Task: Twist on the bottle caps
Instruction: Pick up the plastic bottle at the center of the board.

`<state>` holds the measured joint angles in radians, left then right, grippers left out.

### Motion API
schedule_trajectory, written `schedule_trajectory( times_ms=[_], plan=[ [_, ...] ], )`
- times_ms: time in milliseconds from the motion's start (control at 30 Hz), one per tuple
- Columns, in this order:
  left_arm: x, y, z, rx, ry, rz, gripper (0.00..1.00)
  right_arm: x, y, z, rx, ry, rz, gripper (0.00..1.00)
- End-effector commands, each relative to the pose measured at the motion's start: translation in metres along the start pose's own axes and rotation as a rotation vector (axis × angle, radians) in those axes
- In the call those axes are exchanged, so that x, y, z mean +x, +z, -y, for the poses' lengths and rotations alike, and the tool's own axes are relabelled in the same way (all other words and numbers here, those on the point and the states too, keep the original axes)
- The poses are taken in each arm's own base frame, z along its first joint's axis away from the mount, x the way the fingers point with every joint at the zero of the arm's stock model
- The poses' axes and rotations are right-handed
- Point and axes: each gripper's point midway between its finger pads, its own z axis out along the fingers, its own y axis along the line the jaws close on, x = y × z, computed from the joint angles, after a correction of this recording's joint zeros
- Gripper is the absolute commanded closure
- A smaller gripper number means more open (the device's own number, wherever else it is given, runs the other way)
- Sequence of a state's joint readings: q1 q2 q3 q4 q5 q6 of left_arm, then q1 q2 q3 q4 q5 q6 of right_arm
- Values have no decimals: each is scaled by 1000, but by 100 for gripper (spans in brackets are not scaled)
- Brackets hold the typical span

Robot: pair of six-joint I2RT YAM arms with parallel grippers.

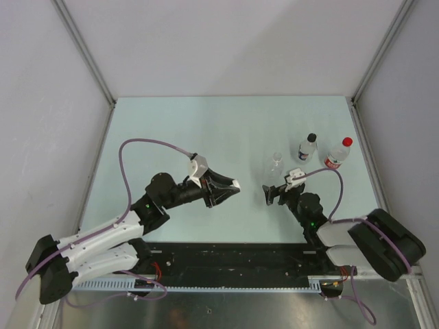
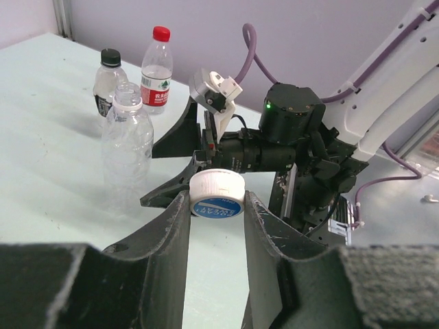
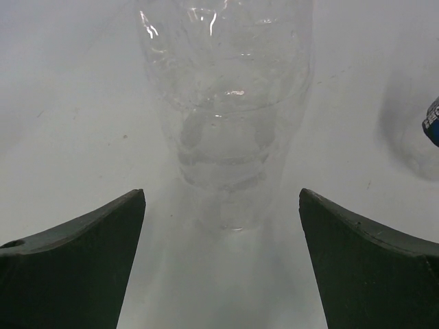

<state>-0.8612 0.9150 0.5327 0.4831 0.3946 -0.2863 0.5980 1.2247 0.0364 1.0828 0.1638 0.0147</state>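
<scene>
Soft, even, bright light is falling from above across the pale green tabletop (image 1: 206, 123) in the overhead view. It is leaving only faint, diffuse shadows under the two arms, and everything there is reading fairly sharp.

In the left wrist view, the dark left fingers (image 2: 168, 240) are blurring toward the bottom edge. The white plastic screw cap with a blue printed top (image 2: 217, 195) is showing crisp. The clear uncapped plastic bottle (image 2: 127, 154) is catching small white glints and casting a pale shadow.

The right wrist view is looking hazy and washed out. The same bottle (image 3: 226, 103), close to the lens, is appearing soft, and the dark right fingers (image 3: 75, 267) are standing out as silhouettes.
</scene>
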Motion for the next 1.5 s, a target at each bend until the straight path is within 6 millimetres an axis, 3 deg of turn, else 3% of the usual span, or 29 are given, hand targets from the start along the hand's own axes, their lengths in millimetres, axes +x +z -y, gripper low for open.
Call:
schedule_trajectory(
  times_ms=[0,267,567,1133,1467],
  plan=[
    [-14,3,-3,-8,50,33,81,-37,13,5,43,-14,161,2],
    [-16,-2,-4,-16,75,40,81,-24,33,0,1,-6,167,5],
    [-17,-5,-6,-31,90,48,80,-25,46,5,22,-52,173,5],
    [-14,0,-9,-36,95,31,80,-62,43,7,62,-108,276,4],
    [-14,1,-8,-28,100,30,80,-65,55,8,89,-164,279,10]
  ],
)
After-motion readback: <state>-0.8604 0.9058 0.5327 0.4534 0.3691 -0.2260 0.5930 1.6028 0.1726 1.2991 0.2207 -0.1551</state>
